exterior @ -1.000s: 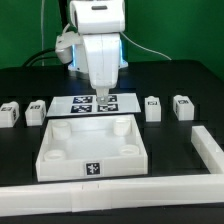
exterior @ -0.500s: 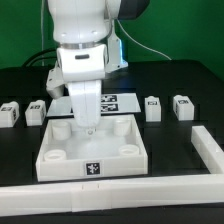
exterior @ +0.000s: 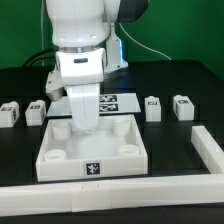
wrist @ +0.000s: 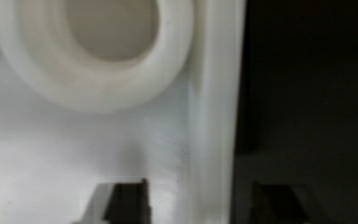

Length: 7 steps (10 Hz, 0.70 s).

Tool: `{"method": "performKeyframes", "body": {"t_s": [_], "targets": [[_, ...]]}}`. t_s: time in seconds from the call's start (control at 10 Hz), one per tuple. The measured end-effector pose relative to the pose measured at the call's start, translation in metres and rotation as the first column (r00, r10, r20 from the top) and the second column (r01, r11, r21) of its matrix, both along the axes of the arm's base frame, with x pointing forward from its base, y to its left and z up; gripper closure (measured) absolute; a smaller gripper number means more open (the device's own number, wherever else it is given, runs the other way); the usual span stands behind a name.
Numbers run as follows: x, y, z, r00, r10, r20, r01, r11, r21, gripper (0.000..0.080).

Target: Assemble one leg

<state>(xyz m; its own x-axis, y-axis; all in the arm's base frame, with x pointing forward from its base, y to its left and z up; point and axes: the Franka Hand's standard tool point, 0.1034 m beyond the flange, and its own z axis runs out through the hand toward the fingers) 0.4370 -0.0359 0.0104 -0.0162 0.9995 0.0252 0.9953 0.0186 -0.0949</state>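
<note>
The gripper (exterior: 88, 121) hangs low over the tray (exterior: 125, 165), at its far wall and close to the far socket on the exterior view's left. In the wrist view the gripper (wrist: 197, 205) is open with nothing in it. One fingertip is inside the tray on the socket (wrist: 78, 90) side of the wall (wrist: 220, 120), and the other is outside it over the dark counter (wrist: 318, 100), so the jaws straddle that wall. No leg is in hand. One leg (exterior: 36, 110) lies just beside the tray on the exterior view's left, with another leg (exterior: 10, 112) further out, and two more, a leg (exterior: 153, 108) and a leg (exterior: 183, 105), lie off the tray's opposite side, all on the counter (exterior: 170, 80). I judge the main risk to be a grip on a thin wall well off the tray's middle. If the jaws close and pull there, the tray may pivot about the pinch rather than slide straight. It could then swing a corner into the nearest leg, or ride onto the marker board (exterior: 108, 102) just behind the tray. The smooth wall could also slip out of a shallow pinch. A drop lower could catch the inner finger on the socket's ring, or push the tray down and skid it. Whether the fingertips already touch the wall I cannot tell.
</note>
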Motion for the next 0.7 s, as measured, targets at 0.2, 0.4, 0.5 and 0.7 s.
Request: {"method": "performKeyframes", "body": {"t_s": [0.2,0.4,0.5,0.7], "targets": [[0.0020,-0.0004,0.0010,1.000,-0.001,0.009,0.001,1.000,-0.001,0.0736],[0.0024,-0.0004,0.0011,1.000,-0.001,0.011,0.001,1.000,-0.001,0.0736],[0.0025,-0.0004,0.0011,1.000,-0.001,0.011,0.001,1.000,-0.001,0.0736],[0.0026,-0.0004,0.0012,1.000,-0.001,0.012,0.001,1.000,-0.001,0.0736]]}}
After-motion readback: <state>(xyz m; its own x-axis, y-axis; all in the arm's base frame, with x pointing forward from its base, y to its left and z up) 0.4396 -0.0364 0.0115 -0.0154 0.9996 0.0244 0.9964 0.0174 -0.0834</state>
